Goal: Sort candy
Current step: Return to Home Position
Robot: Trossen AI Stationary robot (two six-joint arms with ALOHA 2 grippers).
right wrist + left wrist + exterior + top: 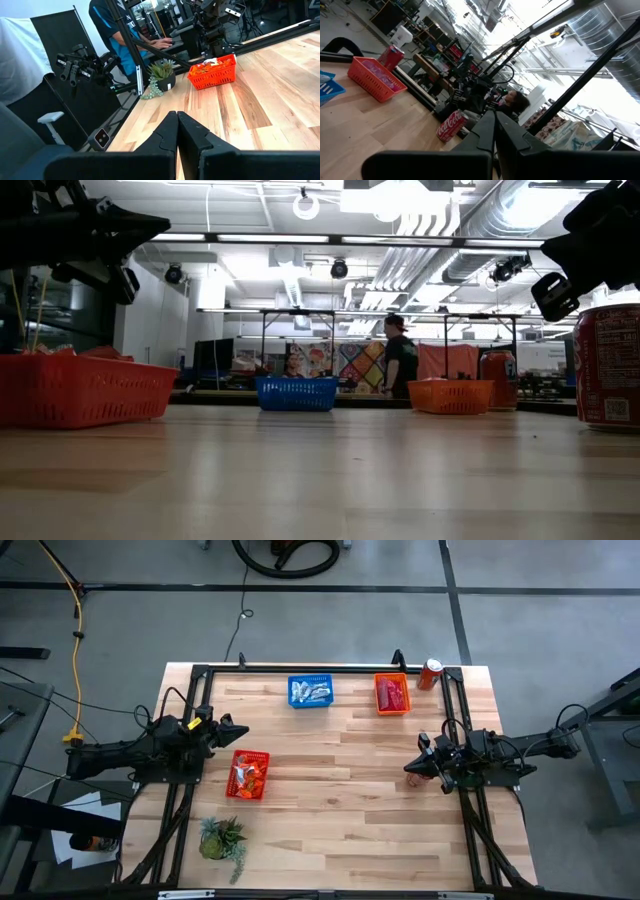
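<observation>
While candy (pixel 310 692) lies sorted: left gripper (pixel 242 729), right gripper (pixel 409 768) both clenched, empty. Hazard: right arm swing could topple nearby can (pixel 607 365).

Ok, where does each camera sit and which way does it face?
High view: above the table, facing straight down; left arm and right arm reach in from opposite sides.
Low view: at table-top height, facing level across to the blue basket; arm parts at upper corners.
Left wrist view: on the left arm, facing past the shut left fingers to the orange basket.
Right wrist view: likewise, past the shut right fingers to the red basket.
Shared: high and right wrist views show the plant.
</observation>
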